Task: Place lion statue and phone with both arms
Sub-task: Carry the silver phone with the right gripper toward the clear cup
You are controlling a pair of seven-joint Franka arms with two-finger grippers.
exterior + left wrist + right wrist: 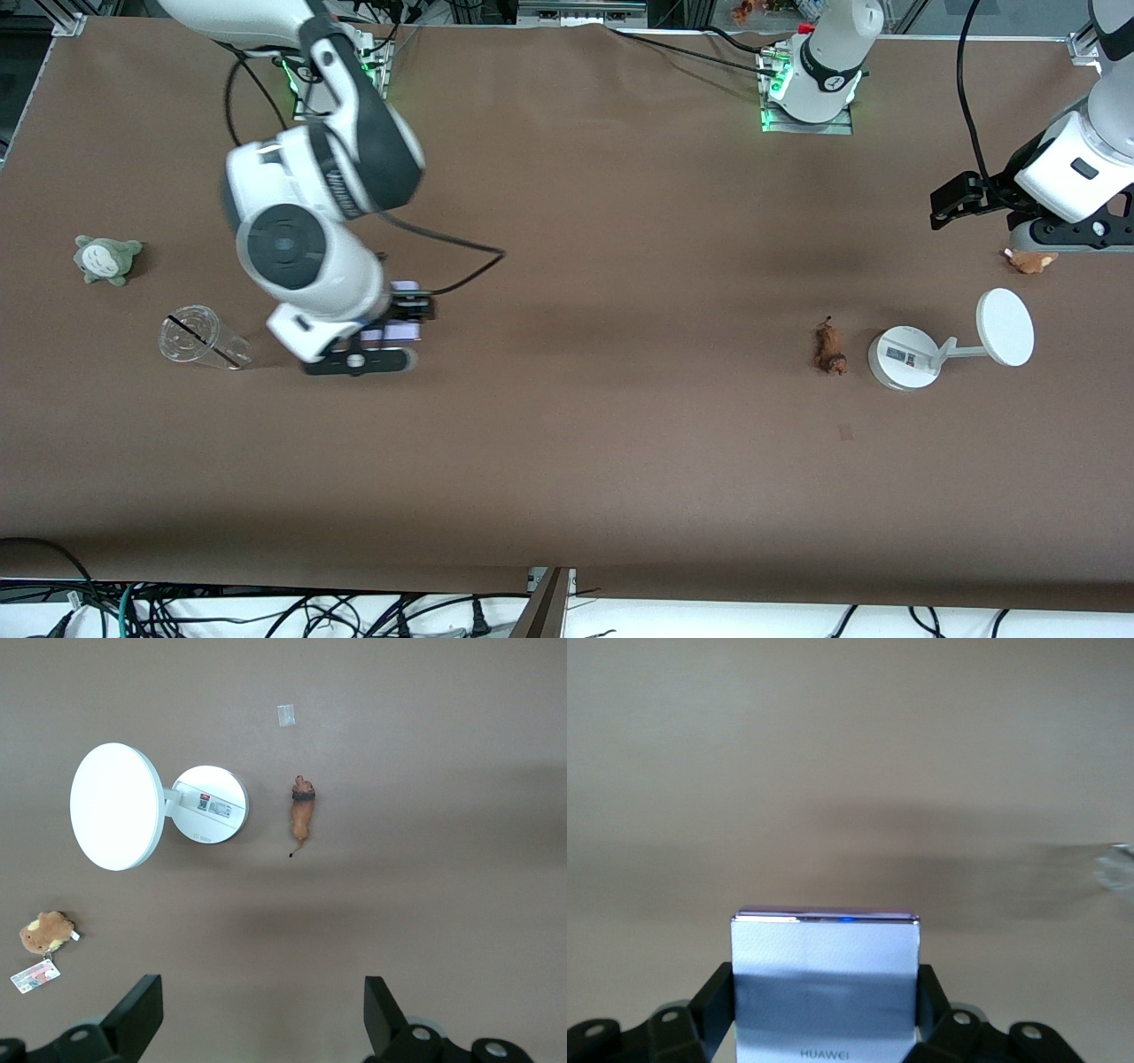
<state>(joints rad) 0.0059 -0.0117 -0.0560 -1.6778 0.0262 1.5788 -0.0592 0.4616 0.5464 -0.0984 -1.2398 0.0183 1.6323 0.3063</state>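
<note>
Phone point(825, 983) clamped upright in right gripper point(825, 1010) fingers, lion statue point(830, 347) lengthwise toward cam, left gripper point(257, 1014) fingers apart.

phone point(825, 979) clamped in right gripper point(825, 1010) above table point(850, 771)

Brown-covered table point(567, 425) bearing: lion point(830, 347) just beside white stand point(904, 356), brown plush point(1030, 260), grey-green plush point(106, 258), clear cup point(199, 338) on its side.
</note>
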